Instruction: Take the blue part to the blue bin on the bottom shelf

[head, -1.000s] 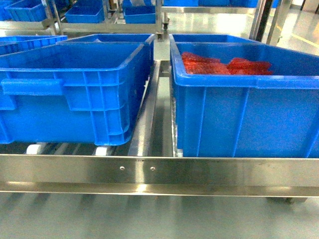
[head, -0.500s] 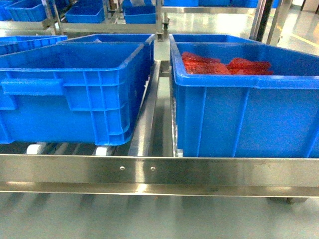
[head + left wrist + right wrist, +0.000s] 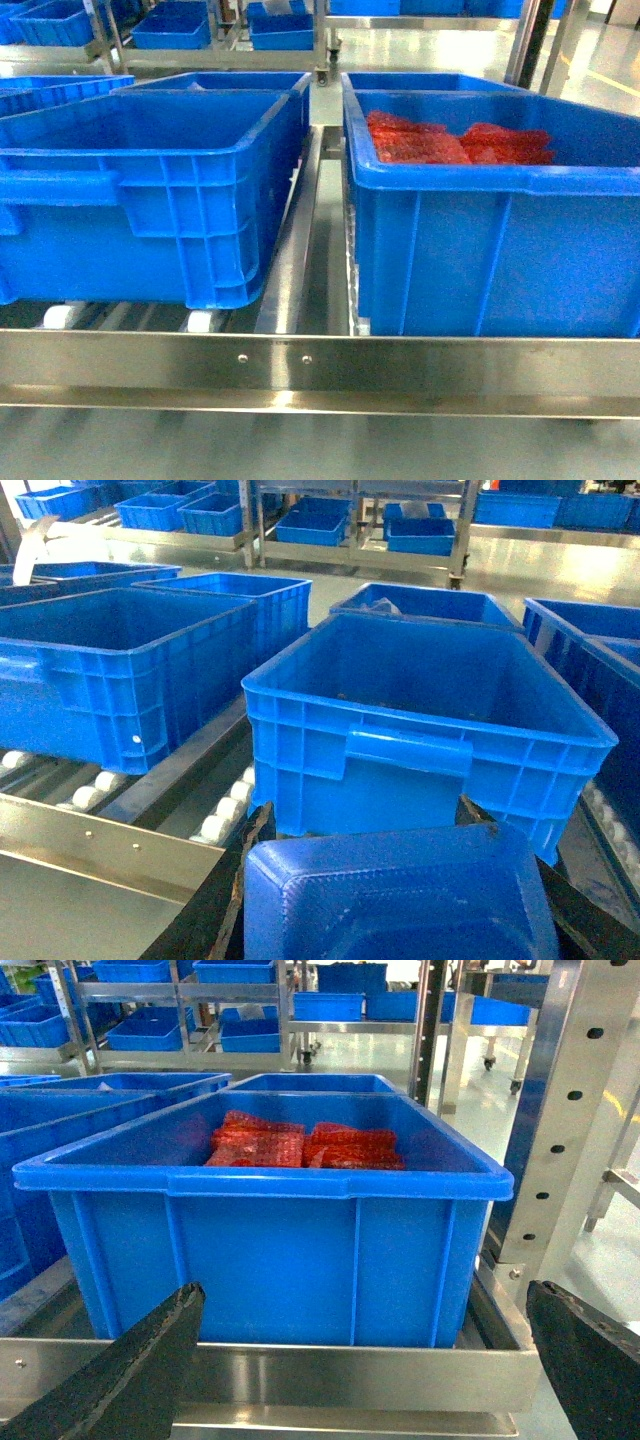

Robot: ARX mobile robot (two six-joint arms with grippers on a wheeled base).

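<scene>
Holding the blue part [image 3: 400, 895] at lower centre, our left gripper [image 3: 395, 880] pinches its side edges, it looks stiff, light, slick plastic; right gripper [image 3: 360, 1360] spread wide, empty, empty blue bin [image 3: 425, 715] ahead of the left one.

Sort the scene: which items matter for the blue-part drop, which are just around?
Job: blue part held in left gripper; empty blue bin ahead of it; bottom shelf.
Bystanders: bin of red parts; right gripper, open and empty; background racks.
</scene>
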